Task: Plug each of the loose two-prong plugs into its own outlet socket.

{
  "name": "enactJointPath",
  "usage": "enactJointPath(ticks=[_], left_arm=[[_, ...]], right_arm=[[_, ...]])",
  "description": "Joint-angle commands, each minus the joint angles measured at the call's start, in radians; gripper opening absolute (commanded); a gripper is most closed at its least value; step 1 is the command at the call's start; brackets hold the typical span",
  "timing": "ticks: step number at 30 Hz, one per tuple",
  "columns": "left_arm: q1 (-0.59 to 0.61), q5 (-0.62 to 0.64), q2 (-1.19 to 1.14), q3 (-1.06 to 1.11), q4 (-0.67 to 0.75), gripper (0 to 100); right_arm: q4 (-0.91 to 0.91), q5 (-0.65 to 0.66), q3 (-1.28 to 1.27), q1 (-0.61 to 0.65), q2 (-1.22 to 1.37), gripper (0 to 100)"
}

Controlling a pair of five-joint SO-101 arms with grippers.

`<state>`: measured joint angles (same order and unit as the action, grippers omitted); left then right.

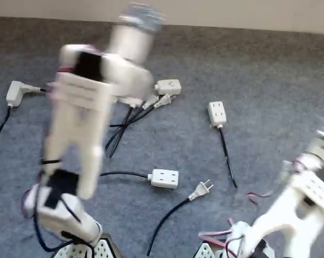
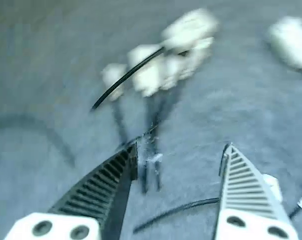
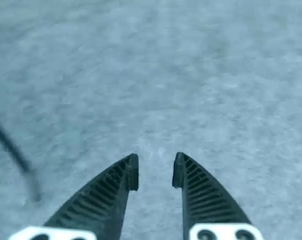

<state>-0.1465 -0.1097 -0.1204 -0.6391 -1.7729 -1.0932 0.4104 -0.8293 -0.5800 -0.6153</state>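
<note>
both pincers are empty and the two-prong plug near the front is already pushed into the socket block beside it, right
Not quite. The two-prong plug lies loose on the carpet, apart from the socket block beside it, its prongs bare, as the high view shows. The left pincer and right pincer are indeed empty.

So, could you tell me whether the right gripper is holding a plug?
No, the right gripper stands open over the carpet, with nothing between its jaws.
</note>
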Motion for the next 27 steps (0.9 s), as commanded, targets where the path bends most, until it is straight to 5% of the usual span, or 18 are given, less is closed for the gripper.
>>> enactJointPath(ticks=[1,6,11,21,27], left_arm=[[0.309,0.075,0.130,0.331,-0.003,28],[0.441,0.075,0.133,0.679,0.064,28],[0.481,0.081,0.133,0.915,0.290,28],[0.495,0.083,0.133,1.013,0.419,28],[0.495,0.117,0.133,1.024,0.433,28]], right_arm=[[-0.124,-0.164,0.015,0.377,-0.024,12.4],[-0.234,-0.554,0.059,0.765,-0.031,12.4],[-0.239,-0.936,0.025,0.947,-0.030,12.5],[-0.245,-0.947,-0.065,1.064,-0.027,12.3],[0.033,-0.947,-0.292,1.066,-0.035,12.3]])
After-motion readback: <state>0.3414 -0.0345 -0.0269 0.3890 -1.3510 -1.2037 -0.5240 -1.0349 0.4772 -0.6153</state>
